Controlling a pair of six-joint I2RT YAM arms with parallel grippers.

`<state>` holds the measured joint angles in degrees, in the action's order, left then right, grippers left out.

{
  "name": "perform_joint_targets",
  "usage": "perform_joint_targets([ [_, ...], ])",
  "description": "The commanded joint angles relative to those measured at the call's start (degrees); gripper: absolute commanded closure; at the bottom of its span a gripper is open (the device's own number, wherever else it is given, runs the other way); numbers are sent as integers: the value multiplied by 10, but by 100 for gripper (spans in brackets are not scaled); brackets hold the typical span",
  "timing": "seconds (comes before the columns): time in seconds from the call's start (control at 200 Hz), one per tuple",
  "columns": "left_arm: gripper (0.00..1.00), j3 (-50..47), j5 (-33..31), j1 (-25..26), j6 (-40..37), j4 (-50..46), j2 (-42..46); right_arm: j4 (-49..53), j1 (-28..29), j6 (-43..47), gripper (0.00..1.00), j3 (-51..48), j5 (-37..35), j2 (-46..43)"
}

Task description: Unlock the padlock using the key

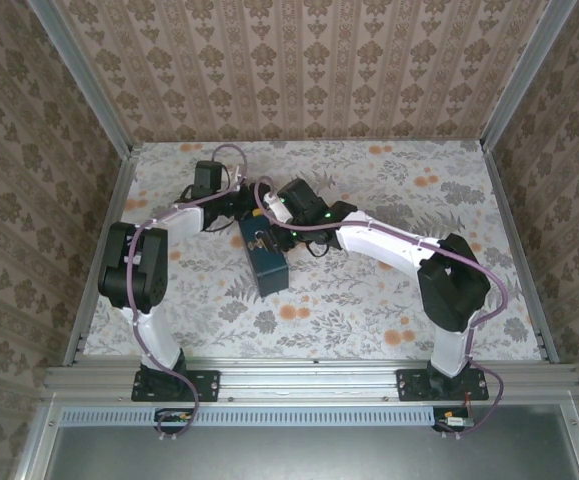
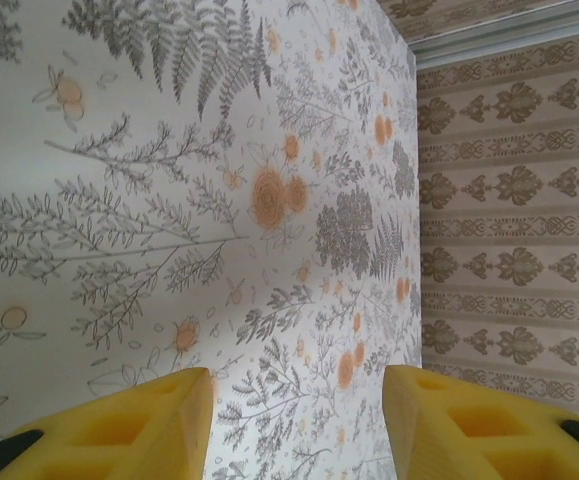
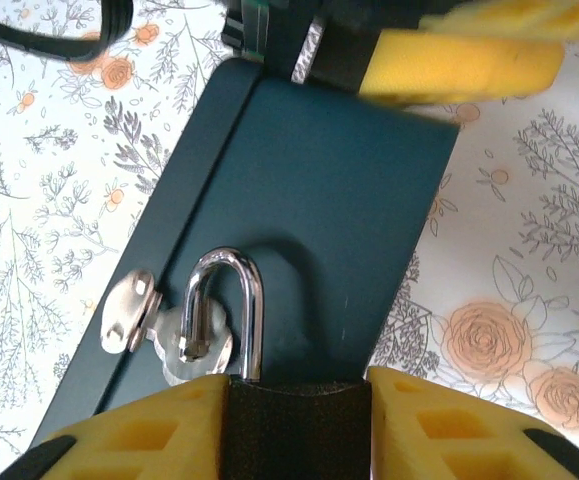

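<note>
Padlock (image 3: 294,430) is sitting with its shackle hooked through the hasp (image 3: 129,312) on the blue box (image 3: 309,200), and the right pincer (image 3: 299,405) is squeezing its dark body between both fingers. Left pincer (image 2: 299,425) is hovering half open over the table (image 2: 119,200), gripping nothing.

I saw right pincer (image 3: 297,388) clamped on padlock (image 3: 294,435) by its dark body, silver shackle looped through hasp (image 3: 184,338) on dark blue box (image 3: 319,200). Another yellow finger (image 3: 459,65), blurred, at box's far end. Floral bench (image 3: 39,200) underneath.
</note>
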<state>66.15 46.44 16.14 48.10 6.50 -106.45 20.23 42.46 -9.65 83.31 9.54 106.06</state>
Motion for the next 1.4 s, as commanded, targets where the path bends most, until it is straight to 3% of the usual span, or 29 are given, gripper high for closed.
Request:
perform_joint_targets([
  [0.0,50,-22,20,3,11,-52,-9,-11,-8,-5,59,18,15,13],
  [0.385,51,-26,20,-8,16,-47,-8,6,-19,-3,56,4,45,-5],
  [0.64,50,-32,18,-14,16,-46,-2,-8,-40,-32,50,-13,109,-30],
  [0.765,50,-33,16,-16,18,-44,1,0,-42,-31,59,-16,132,-33],
  [1.07,51,-37,16,-17,16,-44,5,9,-53,-7,55,-31,107,-31],
  [1.395,51,-38,12,-18,19,-41,4,0,-55,-8,60,-47,167,-34],
])
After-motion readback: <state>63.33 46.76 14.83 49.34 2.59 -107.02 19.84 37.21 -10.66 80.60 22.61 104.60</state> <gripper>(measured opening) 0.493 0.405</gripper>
